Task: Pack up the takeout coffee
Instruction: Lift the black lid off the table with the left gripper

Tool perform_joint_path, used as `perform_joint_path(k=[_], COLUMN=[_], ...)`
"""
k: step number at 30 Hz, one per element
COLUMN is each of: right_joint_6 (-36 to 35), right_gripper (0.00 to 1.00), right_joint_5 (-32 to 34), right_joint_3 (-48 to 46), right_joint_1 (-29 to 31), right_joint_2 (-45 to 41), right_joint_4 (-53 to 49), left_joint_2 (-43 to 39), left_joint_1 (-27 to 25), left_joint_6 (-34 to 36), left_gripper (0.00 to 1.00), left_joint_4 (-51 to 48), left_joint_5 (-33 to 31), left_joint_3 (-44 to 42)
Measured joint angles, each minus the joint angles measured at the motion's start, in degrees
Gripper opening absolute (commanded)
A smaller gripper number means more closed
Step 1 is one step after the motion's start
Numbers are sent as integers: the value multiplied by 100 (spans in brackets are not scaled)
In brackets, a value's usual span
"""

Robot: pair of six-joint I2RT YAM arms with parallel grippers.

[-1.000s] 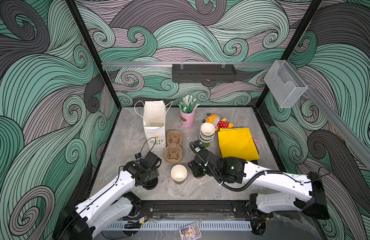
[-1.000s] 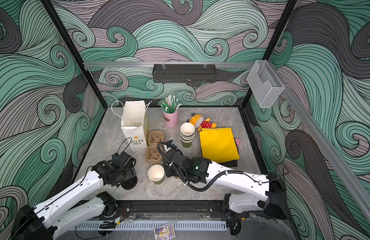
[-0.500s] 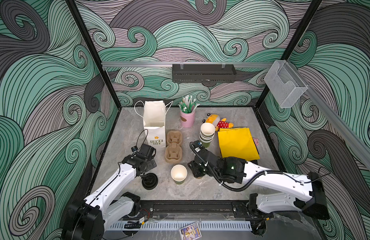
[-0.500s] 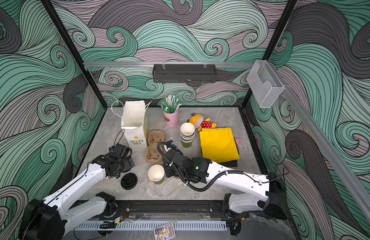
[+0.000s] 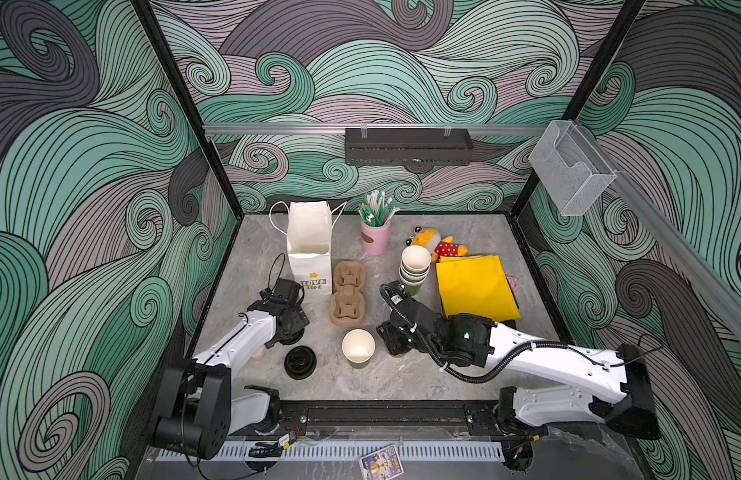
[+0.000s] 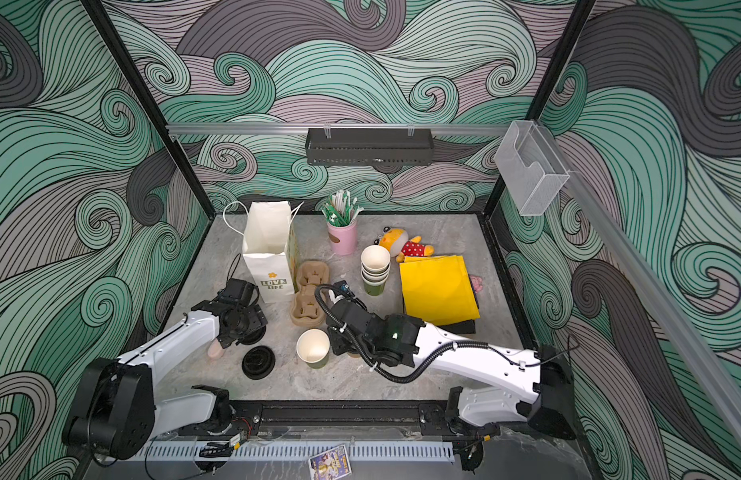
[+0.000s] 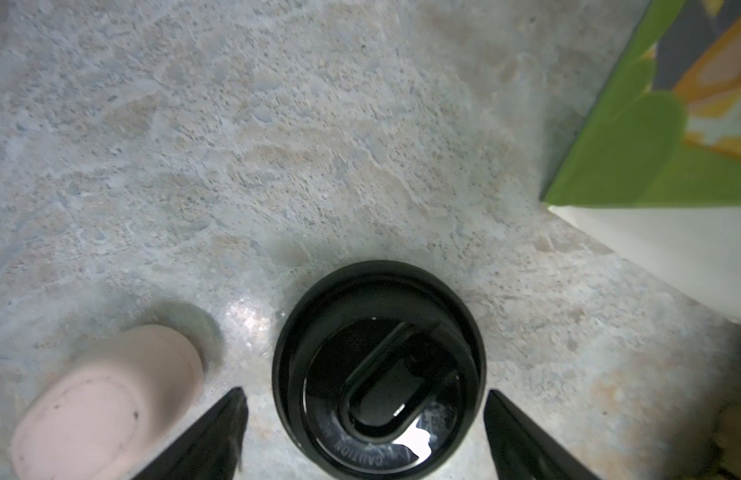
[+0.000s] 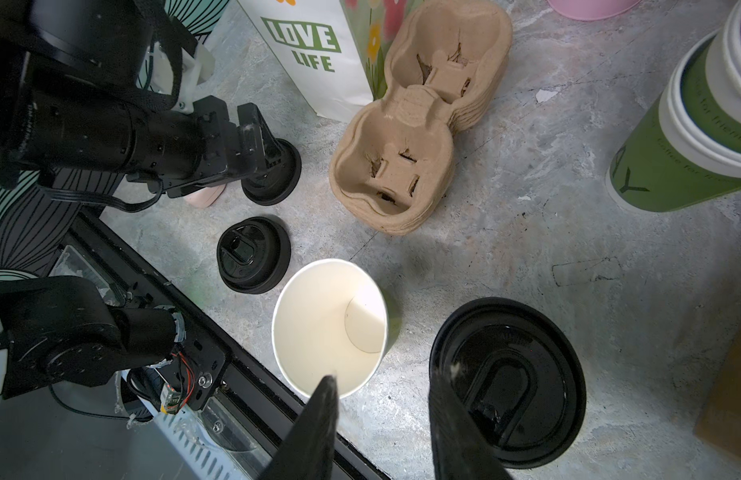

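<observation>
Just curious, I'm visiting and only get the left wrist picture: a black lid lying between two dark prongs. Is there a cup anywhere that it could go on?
Observer: Yes. A green cup stands upright near the front, with no lid on it.
Visitor: Is mine the only lid?
Observer: No. A second loose lid lies flat to the left of that cup, not touching it.
Visitor: What is the other arm doing?
Observer: The right gripper hangs open close to a lidded cup.
</observation>
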Motion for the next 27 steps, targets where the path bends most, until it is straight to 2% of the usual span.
perform_joint_path(k=[8,20,27], right_joint_6=[-2,0,0], right_gripper=[38,38,38], right_joint_5=[-37,-90,-173], right_joint_3=[0,24,33], right_joint_1=[0,0,0], right_joint_2=[-22,-20,-4], right_joint_4=[-15,-81,-76], left_joint_2=[374,-660,-437], left_joint_1=[109,308,433], left_joint_6=[-195,-428,-411], left_gripper=[81,83,80], left_joint_4=[-184,-339,-168], left_joint_5=[-2,-249,-103], left_joint_3=[92,-203,-201])
